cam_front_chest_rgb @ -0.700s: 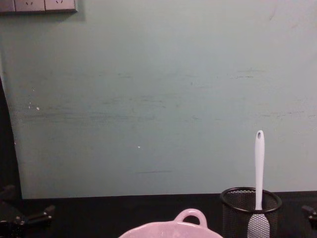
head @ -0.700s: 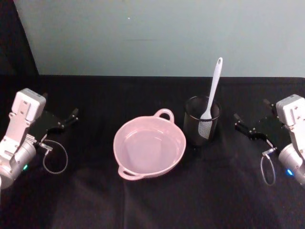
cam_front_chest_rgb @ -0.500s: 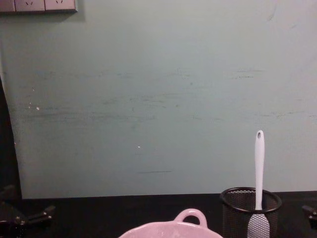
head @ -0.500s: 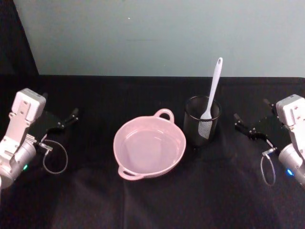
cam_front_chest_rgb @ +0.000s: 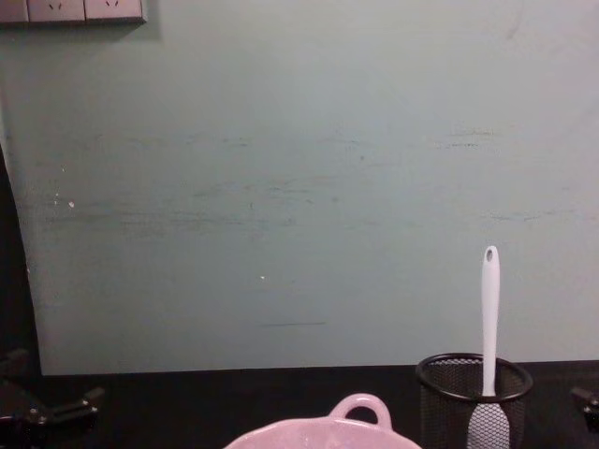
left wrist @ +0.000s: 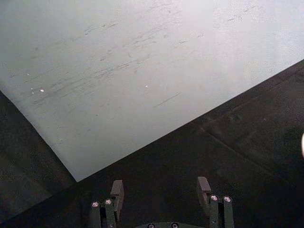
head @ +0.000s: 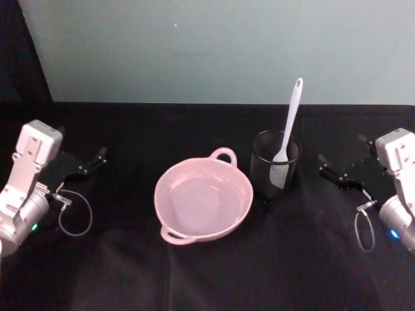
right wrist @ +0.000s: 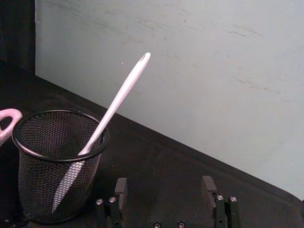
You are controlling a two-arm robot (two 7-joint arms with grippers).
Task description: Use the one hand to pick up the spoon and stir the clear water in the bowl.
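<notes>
Flanking the bowl (head: 157,195), left hand (left wrist: 160,184), right hand (right wrist: 164,184) rest — fingers (right wrist: 121,187) apart.

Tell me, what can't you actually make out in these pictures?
- Chest view: the bowl is cut off by the bottom edge, its inside hidden.
- Head view: the blade tip of the spoon sits behind the wall of the mesh cup; where it rests is unclear.
- Head view: the water depth cannot be told.

Silver-white wrists (head: 19,201), black jaws, looped grey cables (head: 90,217)
</notes>
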